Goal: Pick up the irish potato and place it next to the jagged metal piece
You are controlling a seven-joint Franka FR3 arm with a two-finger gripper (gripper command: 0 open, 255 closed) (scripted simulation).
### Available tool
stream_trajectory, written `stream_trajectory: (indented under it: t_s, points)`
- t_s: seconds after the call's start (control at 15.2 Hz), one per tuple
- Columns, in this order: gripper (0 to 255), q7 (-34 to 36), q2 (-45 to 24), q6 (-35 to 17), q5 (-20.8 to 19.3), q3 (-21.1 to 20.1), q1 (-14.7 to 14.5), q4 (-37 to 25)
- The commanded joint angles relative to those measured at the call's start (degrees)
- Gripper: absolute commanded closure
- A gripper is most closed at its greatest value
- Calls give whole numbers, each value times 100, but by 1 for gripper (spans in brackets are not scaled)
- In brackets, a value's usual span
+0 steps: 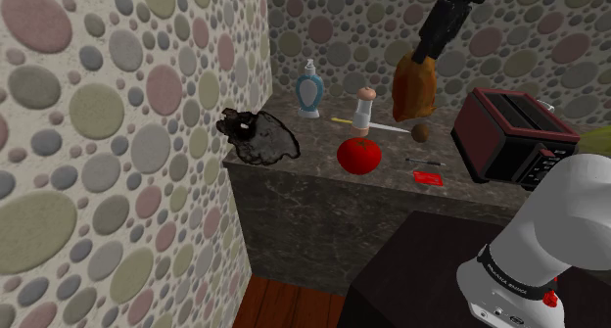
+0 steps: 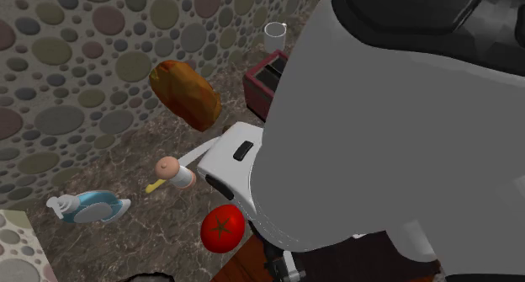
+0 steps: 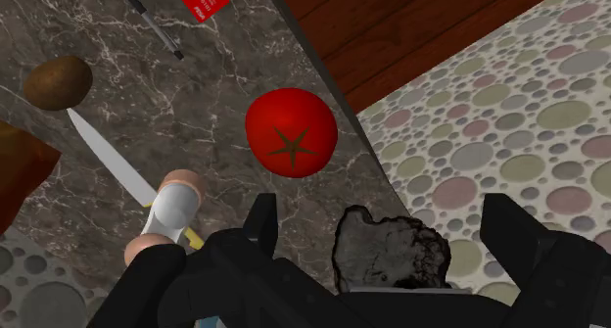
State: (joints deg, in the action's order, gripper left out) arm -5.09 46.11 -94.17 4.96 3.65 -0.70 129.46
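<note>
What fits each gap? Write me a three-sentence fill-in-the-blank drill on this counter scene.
1. The black two-finger hand is ___, holding nothing.
2. The small round brown potato lies on the dark marbled ___, not in the hand.
3. Between the potato and the jagged black piece lies a round red ___.
Missing: open; counter; tomato.

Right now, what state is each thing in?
gripper: open, holding nothing.
potato: on the counter, not gripped.
tomato: on the counter, stem side up.
bottle: upright.
shaker: upright.
metal piece: lying at the counter's end by the wall.
</note>
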Motion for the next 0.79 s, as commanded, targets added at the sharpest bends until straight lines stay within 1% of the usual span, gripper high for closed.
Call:
stream_trajectory:
  t_s: [0.0, 0.4, 0.73]
  points:
    - [0, 0, 0, 0, 0, 0, 0, 0]
    - [0, 88, -153, -995, -240, 273, 396, 755]
    - [0, 169, -431, -1857, -427, 526, 732, 1261]
